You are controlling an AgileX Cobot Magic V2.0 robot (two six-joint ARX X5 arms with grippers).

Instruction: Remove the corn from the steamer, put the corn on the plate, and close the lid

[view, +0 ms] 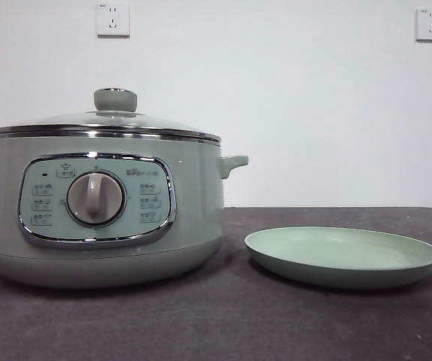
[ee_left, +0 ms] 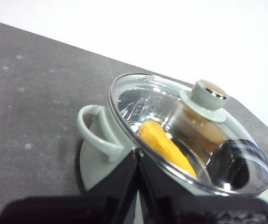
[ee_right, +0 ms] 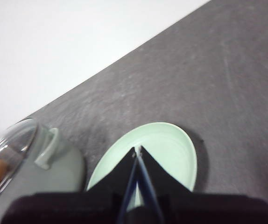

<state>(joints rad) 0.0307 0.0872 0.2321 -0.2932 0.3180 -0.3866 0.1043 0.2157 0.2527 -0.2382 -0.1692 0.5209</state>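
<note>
We've got the corn sealed in the pot under the lid — glass, slick, so grab its knob. Plate waits at 3 o'clock. Left pincer and right pincer both clenched, empty.

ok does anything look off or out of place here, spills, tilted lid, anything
Nothing stands out. The lid sits level on the steamer, the corn lies inside under the glass, and the plate rests flat beside the pot, bare. No spills show on the table. Both grippers, left and right, are shut above the scene.
</note>
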